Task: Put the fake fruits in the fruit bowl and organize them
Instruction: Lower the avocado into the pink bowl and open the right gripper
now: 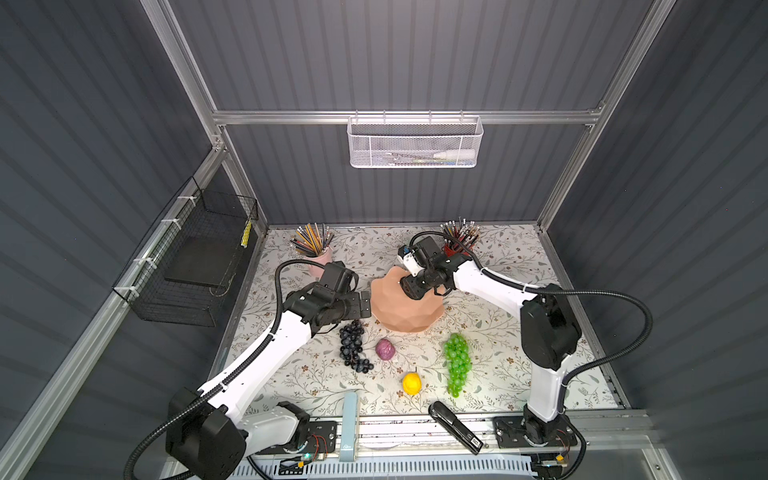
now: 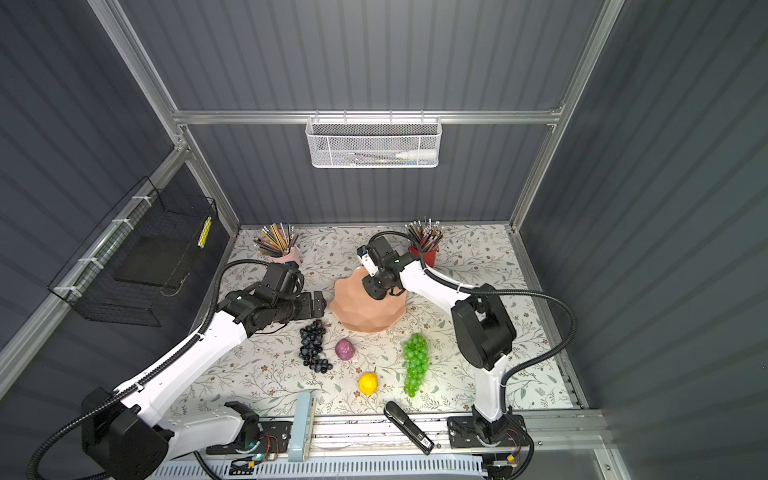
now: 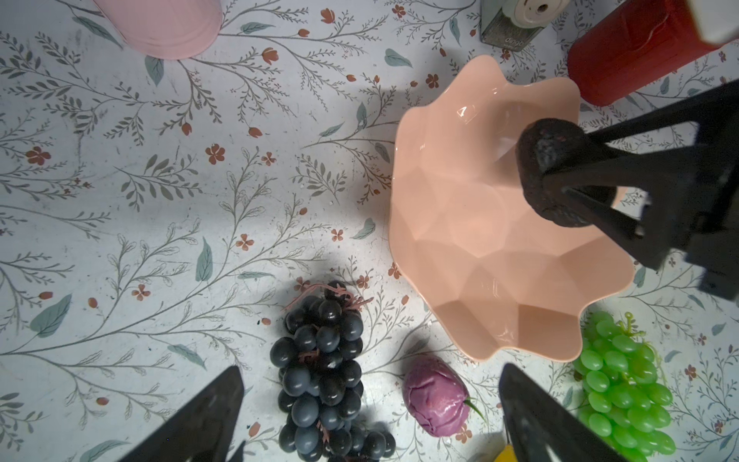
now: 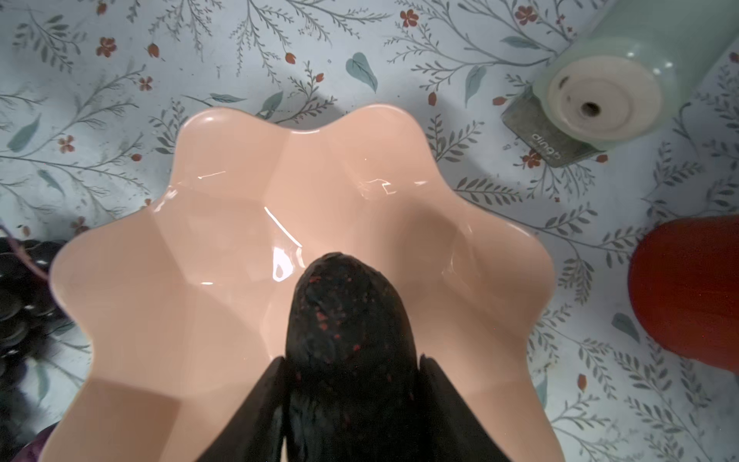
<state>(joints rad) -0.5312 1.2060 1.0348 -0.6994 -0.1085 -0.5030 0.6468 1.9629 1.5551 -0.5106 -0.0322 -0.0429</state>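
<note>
Avocado (image 4: pixel 348 320) dark, bumpy, red-flecked, clamped in right tool (image 4: pixel 352 366) over glossy peach fruit bowl (image 4: pixel 200 240); left tool (image 3: pixel 372 372) spread apart.

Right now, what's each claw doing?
Left claw: open, empty.
Right claw: closed on the avocado, over the fruit bowl.

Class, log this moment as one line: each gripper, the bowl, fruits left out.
right gripper: shut on avocado over fruit bowl | left gripper: open, empty | on table: dark grapes, green grapes, purple fruit, lemon
</note>
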